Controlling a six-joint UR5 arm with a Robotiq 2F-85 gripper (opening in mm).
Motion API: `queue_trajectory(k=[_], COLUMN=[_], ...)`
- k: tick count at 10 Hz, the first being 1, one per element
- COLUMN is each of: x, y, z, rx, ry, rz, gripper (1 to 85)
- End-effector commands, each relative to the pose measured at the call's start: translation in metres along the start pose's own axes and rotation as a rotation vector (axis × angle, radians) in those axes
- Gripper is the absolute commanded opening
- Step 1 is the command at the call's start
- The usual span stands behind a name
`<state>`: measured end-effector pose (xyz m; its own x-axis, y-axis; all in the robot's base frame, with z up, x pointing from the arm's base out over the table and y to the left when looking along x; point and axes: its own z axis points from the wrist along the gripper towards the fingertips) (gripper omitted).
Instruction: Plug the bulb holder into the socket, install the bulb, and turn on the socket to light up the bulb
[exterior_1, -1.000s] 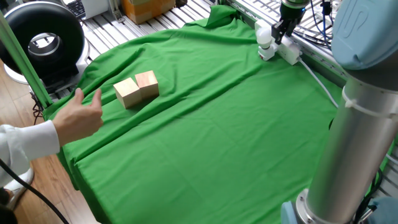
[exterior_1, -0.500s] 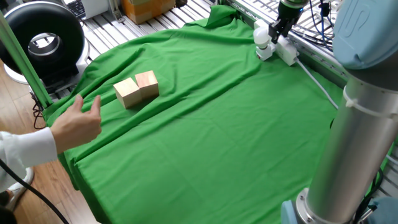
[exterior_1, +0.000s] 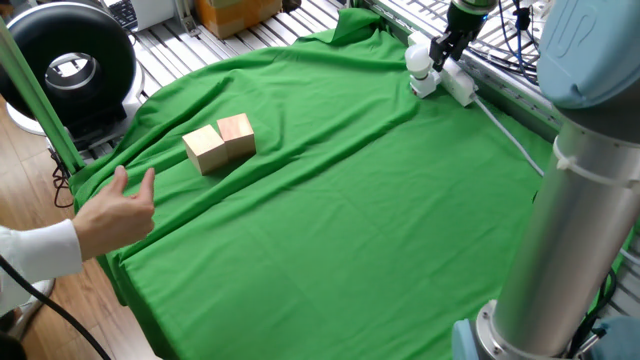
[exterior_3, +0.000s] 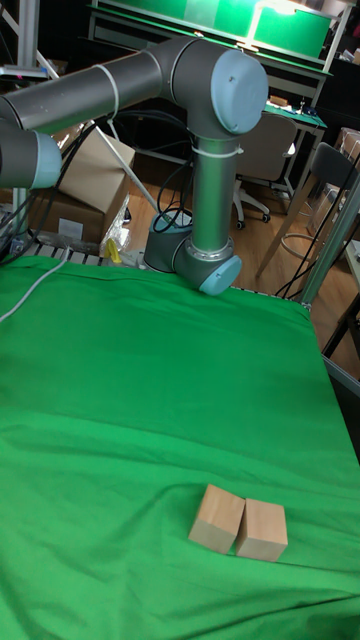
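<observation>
At the far right of the green cloth lies the socket (exterior_1: 462, 86), a white strip whose cable (exterior_1: 512, 137) runs toward the arm. The bulb holder (exterior_1: 426, 86) sits at the strip's left end, and the bulb (exterior_1: 417, 58) stands upright in it, unlit. My gripper (exterior_1: 442, 50) hangs just right of the bulb, over the strip, its dark fingers close together with nothing seen between them. Whether its tips touch the strip I cannot tell. The tall fixed view leaves out the gripper, socket, holder and bulb; only the arm and a piece of white cable (exterior_3: 30, 285) appear there.
Two wooden blocks (exterior_1: 221, 142) (exterior_3: 238, 522) lie side by side on the cloth's left part. A person's hand (exterior_1: 115, 215) hovers at the cloth's left edge. The arm's grey column (exterior_1: 560, 230) stands at the right; a metal rail (exterior_1: 520, 95) runs behind the socket.
The socket end with holder and bulb has shifted slightly left and nearer, along with the gripper. The person's hand has drawn back, down and to the left.
</observation>
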<state>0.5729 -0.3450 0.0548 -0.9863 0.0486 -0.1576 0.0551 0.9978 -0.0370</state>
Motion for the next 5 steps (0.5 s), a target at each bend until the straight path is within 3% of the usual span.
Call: queue_trajectory(k=[1, 5], x=[-0.0041, -0.0064], y=[-0.0009, -0.0021], z=[0.0015, 0.0033], rx=[-0.008, -0.002], ry=[-0.014, -0.016], rz=[0.018, 0.013], gripper=[52.0, 51.3])
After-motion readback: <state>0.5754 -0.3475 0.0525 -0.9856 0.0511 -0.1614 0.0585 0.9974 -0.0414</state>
